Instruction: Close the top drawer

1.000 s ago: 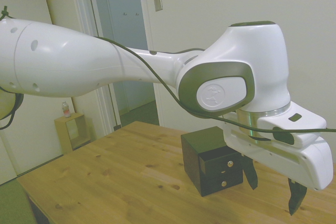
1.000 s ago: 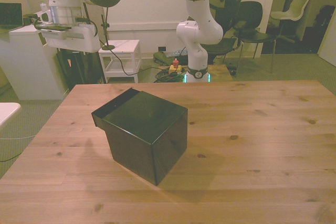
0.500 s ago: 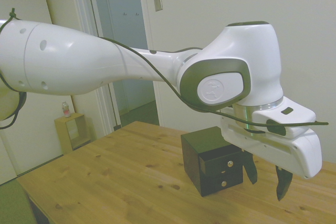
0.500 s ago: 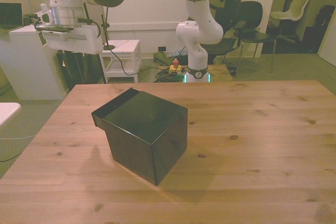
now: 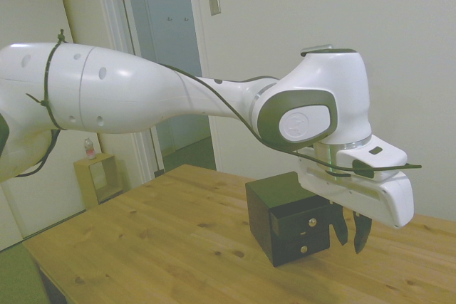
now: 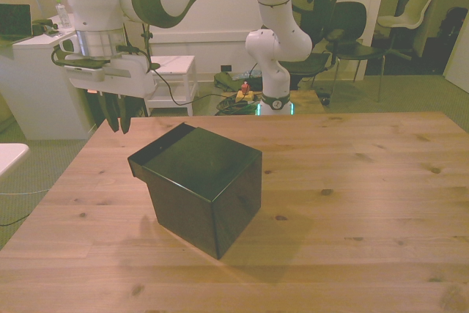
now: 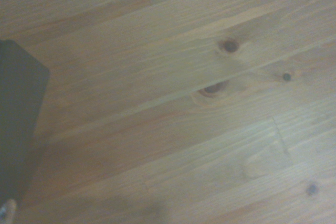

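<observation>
The black cube cabinet (image 6: 209,181) stands on the wooden table (image 6: 352,181). Its top drawer (image 6: 149,153) sticks out toward the front view's left. In the side view the top drawer (image 5: 293,210) juts past the two lower fronts, and two brass knobs (image 5: 311,223) show below the robot's hand. My gripper (image 6: 116,128) hangs just off the open drawer's front, to the front view's left of the cabinet and slightly above drawer height, touching nothing. In the side view the gripper (image 5: 350,245) is open by a narrow gap and empty. The wrist view shows blurred table planks and a dark cabinet corner (image 7: 16,129).
Behind the table are a small white side table (image 6: 172,64) and several chairs (image 6: 352,27). The side view shows a doorway and a wooden cube shelf (image 5: 100,176) beyond the table's far edge. Bare wood (image 6: 366,225) stretches to the front view's right of the cabinet.
The arm has come down and moved in toward the cabinet's drawer side. The fingers have drawn much closer together. The cabinet and drawer have not moved.
</observation>
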Controlling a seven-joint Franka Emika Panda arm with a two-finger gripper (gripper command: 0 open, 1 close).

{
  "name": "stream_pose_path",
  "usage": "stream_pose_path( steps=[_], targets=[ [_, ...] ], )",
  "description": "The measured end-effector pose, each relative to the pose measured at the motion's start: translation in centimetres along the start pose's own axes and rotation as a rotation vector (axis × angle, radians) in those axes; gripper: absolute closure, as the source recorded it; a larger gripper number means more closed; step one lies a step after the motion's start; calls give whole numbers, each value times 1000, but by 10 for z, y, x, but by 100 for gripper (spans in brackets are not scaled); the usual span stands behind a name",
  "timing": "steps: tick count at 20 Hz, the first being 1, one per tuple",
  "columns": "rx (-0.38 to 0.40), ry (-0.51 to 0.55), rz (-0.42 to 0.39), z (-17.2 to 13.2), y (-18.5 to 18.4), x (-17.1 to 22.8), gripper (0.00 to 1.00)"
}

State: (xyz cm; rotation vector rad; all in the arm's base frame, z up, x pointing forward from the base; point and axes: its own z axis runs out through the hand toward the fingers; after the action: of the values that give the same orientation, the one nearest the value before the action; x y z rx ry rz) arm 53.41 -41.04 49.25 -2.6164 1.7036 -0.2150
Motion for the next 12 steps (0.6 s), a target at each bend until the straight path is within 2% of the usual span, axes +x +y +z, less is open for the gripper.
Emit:
stream_pose_path(
  steps=[6,12],
  targets=[
    [-2,1,-18,7,-41,-11,100],
    [-6,0,-28,15,-65,-18,100]
  ],
)
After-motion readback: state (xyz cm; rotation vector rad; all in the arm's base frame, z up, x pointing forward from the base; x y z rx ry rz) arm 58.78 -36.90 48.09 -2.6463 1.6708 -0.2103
